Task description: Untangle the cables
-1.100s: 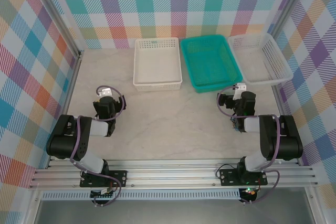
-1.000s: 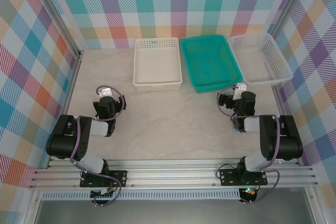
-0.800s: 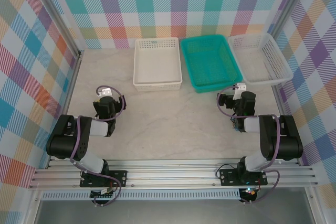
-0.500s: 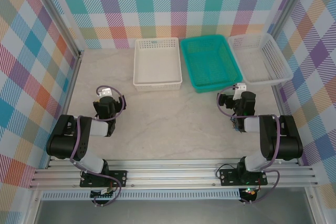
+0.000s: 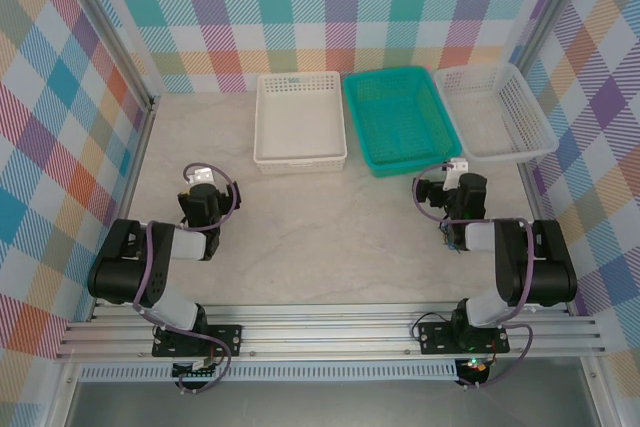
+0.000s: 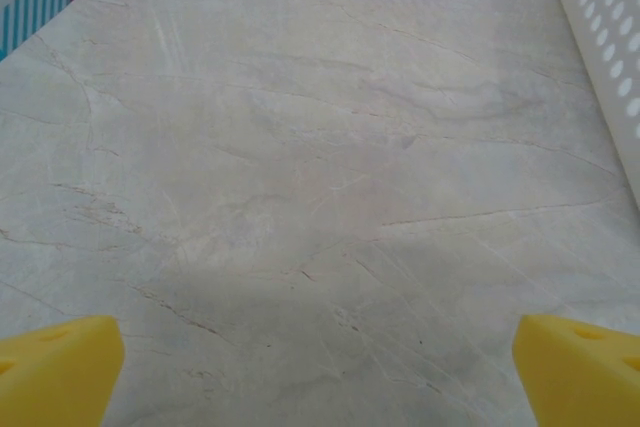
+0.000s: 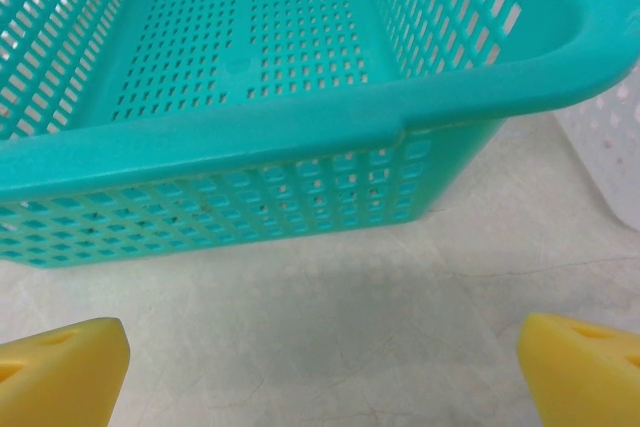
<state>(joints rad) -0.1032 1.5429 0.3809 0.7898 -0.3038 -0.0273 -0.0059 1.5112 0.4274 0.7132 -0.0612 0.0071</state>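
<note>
The cables lie on the table, partly hidden beneath my right gripper. My left gripper point(image 5: 203, 197) rests low over the marble table at the left, folded back near its base. In the left wrist view the left gripper point(image 6: 320, 377) is open, its yellow fingertips point(image 6: 55, 367) wide apart with bare table between them. My right gripper point(image 5: 455, 192) sits at the right, just in front of the teal basket point(image 5: 415, 162). Seen from the right wrist, that gripper point(image 7: 320, 372) is open too, with nothing between its yellow fingertips point(image 7: 60, 367), and the teal basket's point(image 7: 300, 132) near wall stands right ahead.
Three baskets line the back of the table: a white tray point(image 5: 300, 159), the teal basket, and a white mesh basket point(image 5: 510, 155) at the right. The white tray's perforated wall point(image 6: 610, 57) edges the left wrist view. Plaid walls enclose the table.
</note>
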